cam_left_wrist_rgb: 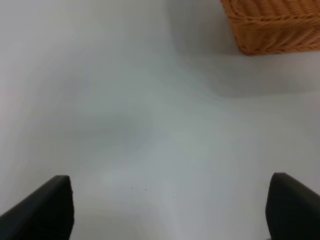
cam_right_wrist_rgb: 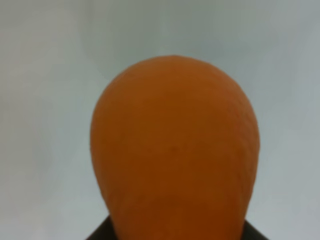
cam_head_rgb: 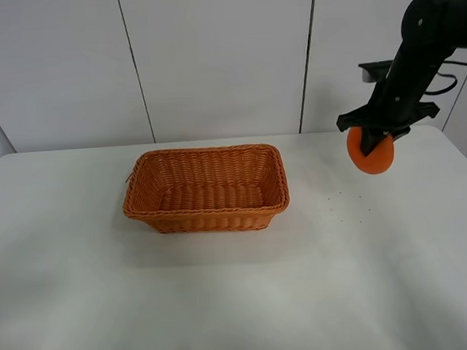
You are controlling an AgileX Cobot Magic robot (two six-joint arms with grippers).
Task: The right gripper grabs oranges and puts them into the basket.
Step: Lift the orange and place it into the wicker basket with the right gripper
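Since the white tabletop (cam_head_rgb: 241, 301) takes up most of the shot, start there. On it, left of the middle in the high view, sits the wicker basket (cam_head_rgb: 209, 222) with nothing inside. The right hand (cam_head_rgb: 372, 141) hangs in the air well off to the basket's right. It's clamped on the orange (cam_head_rgb: 371, 159), which is clear of the tabletop. In the right wrist view the fruit fills the lower middle, so I can't tell how deep the fingers sit on it. The left hand (cam_left_wrist_rgb: 170, 215) is spread wide, holding nothing, with just a basket corner in its view.

My worries from here:
- A round fruit pinched near its top could slip out during the sideways carry.
- Letting go before it's past the near rim would bounce it off the weave and send it rolling.
- A release from this height might make it hop back out, or shove the light basket.
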